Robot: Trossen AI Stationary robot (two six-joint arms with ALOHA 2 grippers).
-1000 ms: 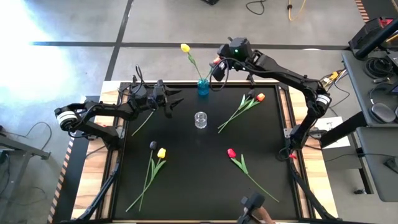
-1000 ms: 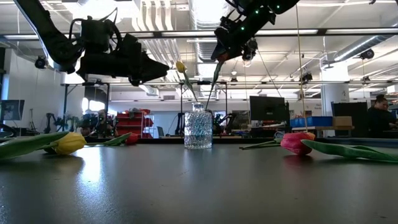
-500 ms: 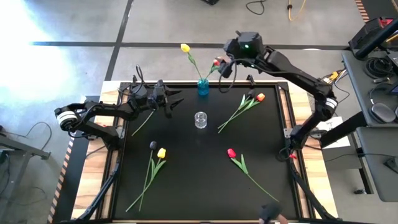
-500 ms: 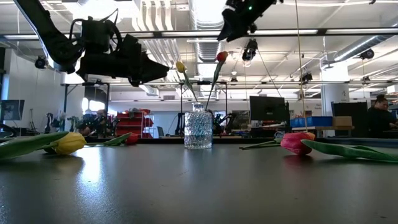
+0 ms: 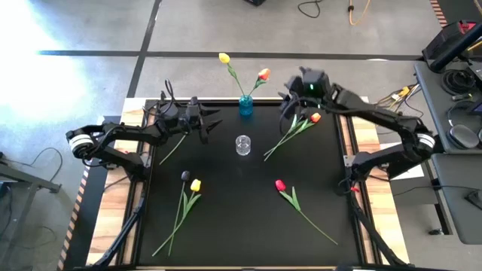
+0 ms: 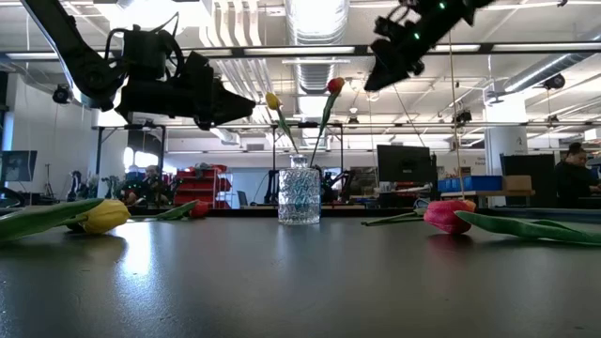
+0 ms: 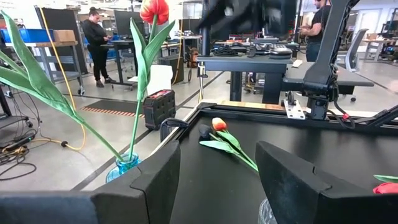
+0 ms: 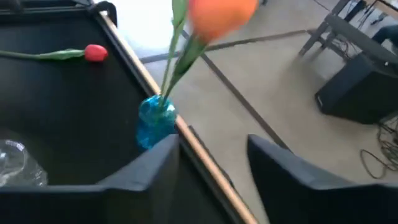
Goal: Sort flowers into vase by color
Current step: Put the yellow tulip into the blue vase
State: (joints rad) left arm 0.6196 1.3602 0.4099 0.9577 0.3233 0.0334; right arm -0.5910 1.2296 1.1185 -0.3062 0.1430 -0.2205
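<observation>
A blue vase [image 5: 246, 105] stands at the table's far edge, holding a yellow tulip [image 5: 224, 58] and a red-orange tulip [image 5: 263, 74] by their stems. My right gripper [image 5: 289, 108] is open and empty, hovering right of that vase; its wrist view shows the vase [image 8: 154, 121] just past the gripper [image 8: 211, 146]. My left gripper [image 5: 211, 126] is open and empty above the table's far left, also facing the blue vase [image 7: 121, 168]. Loose tulips lie on the table: an orange-red one [image 5: 309, 117], a red one [image 5: 280, 184], a yellow one [image 5: 196, 184] and a dark one [image 5: 185, 175].
A clear glass vase [image 5: 242, 144] stands near the table's middle, in front of the blue one in the low view [image 6: 299, 195]. Another red tulip [image 8: 95, 53] lies under my left arm. People stand in the room beyond the far edge [image 7: 98, 43].
My right gripper has let go of the red-orange tulip, which now stands by itself in the blue vase beside the yellow one. The gripper rose, then drew away toward the table's right and a little nearer. My left arm has kept still.
</observation>
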